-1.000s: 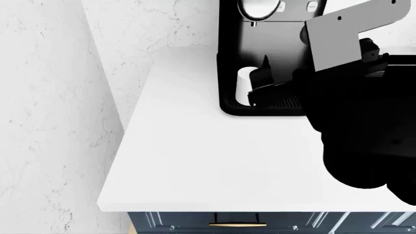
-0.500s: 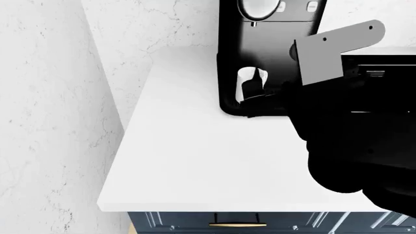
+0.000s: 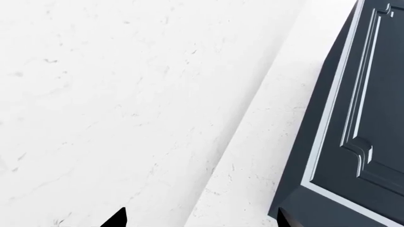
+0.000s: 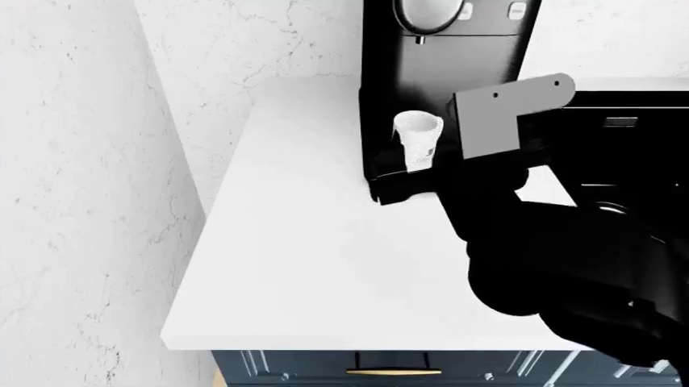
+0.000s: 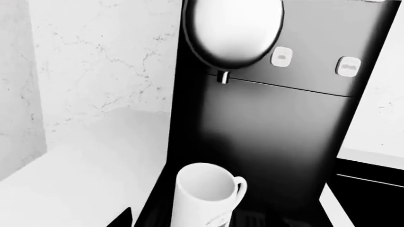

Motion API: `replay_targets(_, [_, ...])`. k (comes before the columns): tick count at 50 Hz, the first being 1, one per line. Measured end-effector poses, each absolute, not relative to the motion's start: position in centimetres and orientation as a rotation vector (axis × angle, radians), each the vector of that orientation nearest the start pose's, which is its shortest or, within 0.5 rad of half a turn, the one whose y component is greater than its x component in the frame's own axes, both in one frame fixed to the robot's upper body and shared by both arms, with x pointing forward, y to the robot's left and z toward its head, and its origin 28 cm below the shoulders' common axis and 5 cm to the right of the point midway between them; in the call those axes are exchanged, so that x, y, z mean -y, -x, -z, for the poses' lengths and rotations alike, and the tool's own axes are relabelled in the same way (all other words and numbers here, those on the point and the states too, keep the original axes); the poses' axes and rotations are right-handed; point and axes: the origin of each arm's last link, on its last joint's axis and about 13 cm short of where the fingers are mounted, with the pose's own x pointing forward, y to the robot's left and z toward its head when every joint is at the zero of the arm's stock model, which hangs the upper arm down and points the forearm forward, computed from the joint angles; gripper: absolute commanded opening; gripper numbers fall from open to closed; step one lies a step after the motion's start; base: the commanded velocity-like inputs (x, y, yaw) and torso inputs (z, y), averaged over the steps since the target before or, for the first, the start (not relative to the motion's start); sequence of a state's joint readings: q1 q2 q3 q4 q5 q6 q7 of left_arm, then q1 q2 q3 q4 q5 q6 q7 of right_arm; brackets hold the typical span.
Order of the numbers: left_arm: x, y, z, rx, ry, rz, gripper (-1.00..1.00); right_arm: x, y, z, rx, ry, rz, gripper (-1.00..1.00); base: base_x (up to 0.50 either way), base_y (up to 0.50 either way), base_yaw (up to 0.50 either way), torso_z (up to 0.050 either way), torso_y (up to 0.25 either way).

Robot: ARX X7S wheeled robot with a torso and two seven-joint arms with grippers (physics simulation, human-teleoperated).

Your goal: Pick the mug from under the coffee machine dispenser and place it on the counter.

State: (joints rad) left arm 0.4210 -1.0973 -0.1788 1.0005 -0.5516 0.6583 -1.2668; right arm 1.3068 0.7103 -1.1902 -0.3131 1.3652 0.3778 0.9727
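The white mug (image 4: 417,139) stands on the drip tray of the black coffee machine (image 4: 453,56), below its spout. My right gripper (image 4: 412,176) has reached in from the right and sits low in front of the mug, with the jaws spread. In the right wrist view the mug (image 5: 205,194) lies beyond the jaws with its handle to one side. One fingertip (image 5: 123,218) shows clear of the mug's wall, and the other is lost against the dark machine (image 5: 271,123). My left gripper (image 3: 200,220) is open and empty, out of the head view.
The white counter (image 4: 312,266) spreads in front and left of the machine, over blue cabinets (image 4: 463,367) with a brass handle (image 4: 393,372). A white marbled wall (image 4: 86,201) bounds the left and back. My left wrist view faces that wall and a blue cabinet panel (image 3: 360,118).
My right arm has swung left and lower toward the machine's front. Its gripper went from beside the mug to in front of it. The mug stays on the tray.
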Motion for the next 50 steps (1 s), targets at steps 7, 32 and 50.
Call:
replay_targets(7, [-26.5, -9.9, -24.1, 0.911, 0.450, -0.297, 1.00, 6.8, -27.9, -23.4, -0.004, 0.134, -0.118, 1.00, 0.00, 0.00, 0.00, 0.000, 0.000])
replay_targets(32, [-26.5, -9.9, -24.0, 0.910, 0.452, -0.301, 1.00, 5.9, -29.8, -21.3, -0.035, 0.124, -0.054, 1.00, 0.00, 0.00, 0.00, 0.000, 0.000])
replay_targets(50, [-26.5, -9.8, -24.0, 0.910, 0.454, -0.303, 1.00, 5.6, -30.9, -20.0, -0.058, 0.113, -0.016, 1.00, 0.00, 0.00, 0.00, 0.000, 0.000])
